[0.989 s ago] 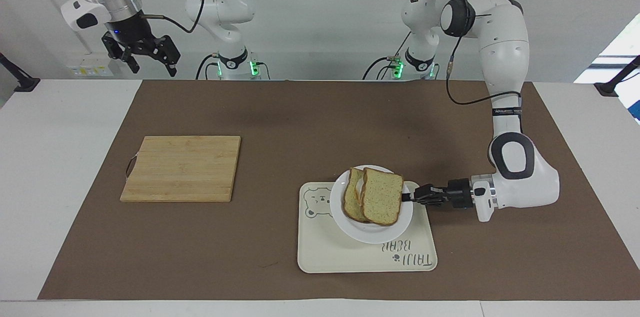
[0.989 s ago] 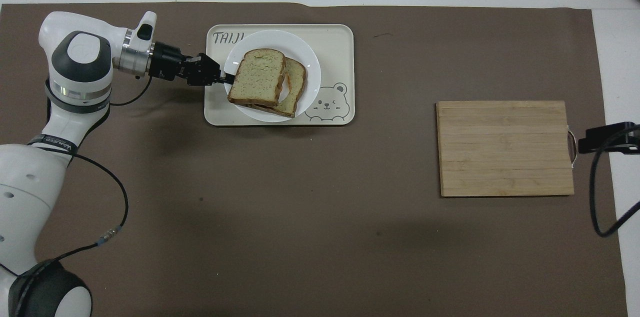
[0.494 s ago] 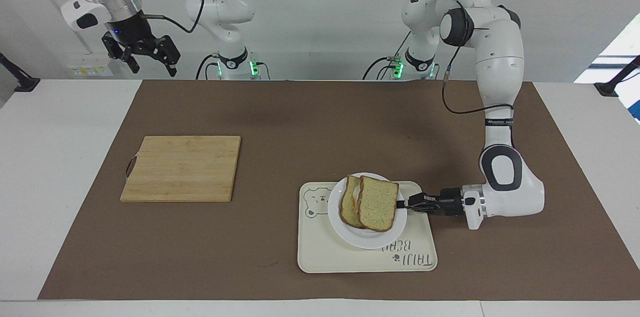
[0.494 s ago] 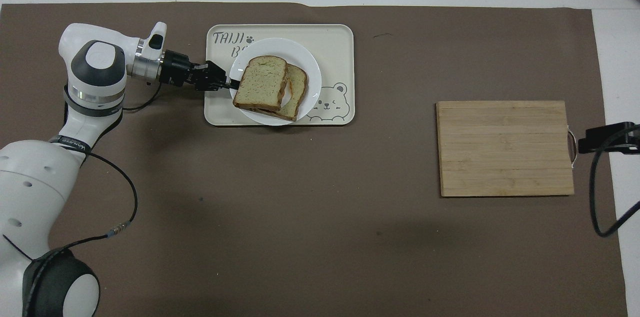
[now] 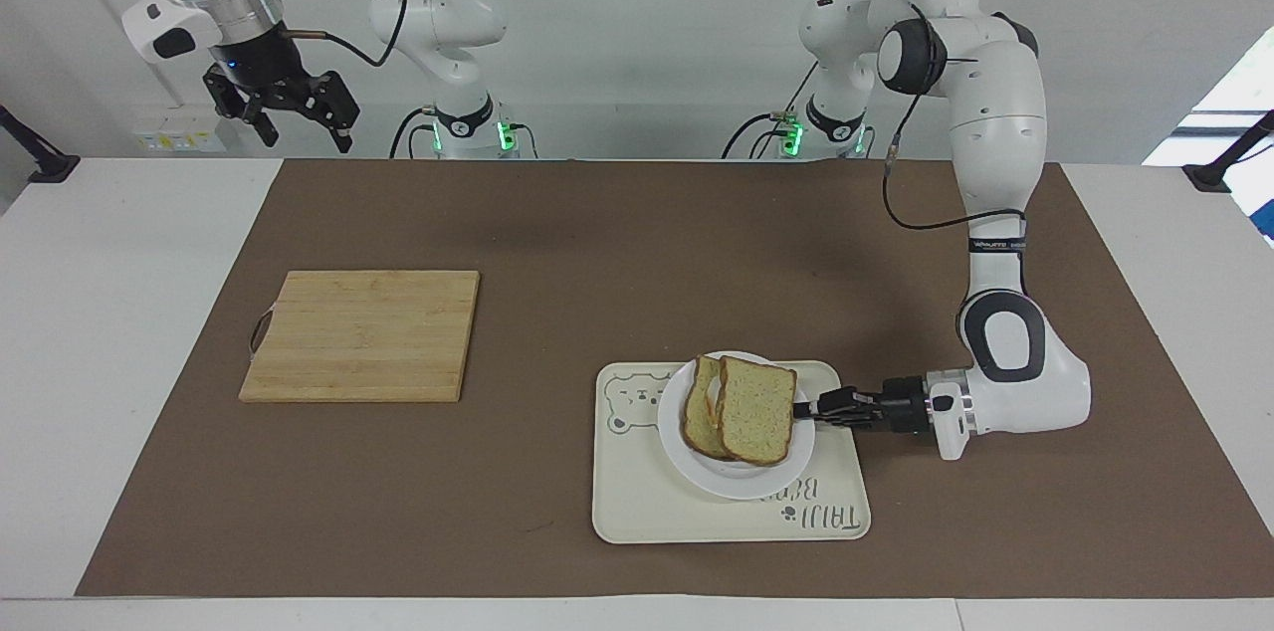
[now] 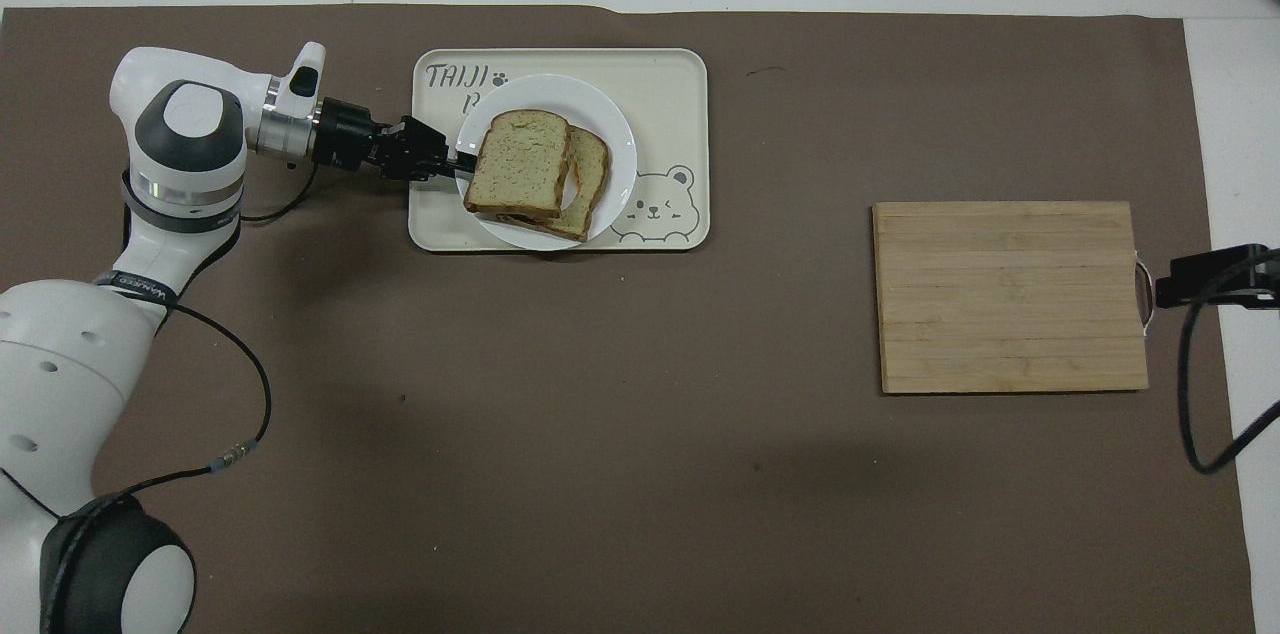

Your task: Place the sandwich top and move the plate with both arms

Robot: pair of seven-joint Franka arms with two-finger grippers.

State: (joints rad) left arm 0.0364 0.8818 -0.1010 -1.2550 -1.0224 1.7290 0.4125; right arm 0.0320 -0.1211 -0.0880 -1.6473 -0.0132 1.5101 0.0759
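Plate [image 5: 742, 482] sits lower centre of the facing view on the tray [image 5: 637, 512]; left gripper [image 5: 808, 409] meets its rim sideways, jaw state unclear; right gripper [image 5: 289, 118] waits upper left, jaws wide.

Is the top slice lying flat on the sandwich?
No, tilted: the top slice leans on the lower slice, its edge by the left gripper.

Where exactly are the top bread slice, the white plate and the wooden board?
sandwich top [image 5: 757, 410], facing view, middle of its speckled face.
plate [image 6: 617, 137], overhead view, bare white rim beside the bread.
wooden cutting board [image 5: 363, 334], facing view, centre of its surface.
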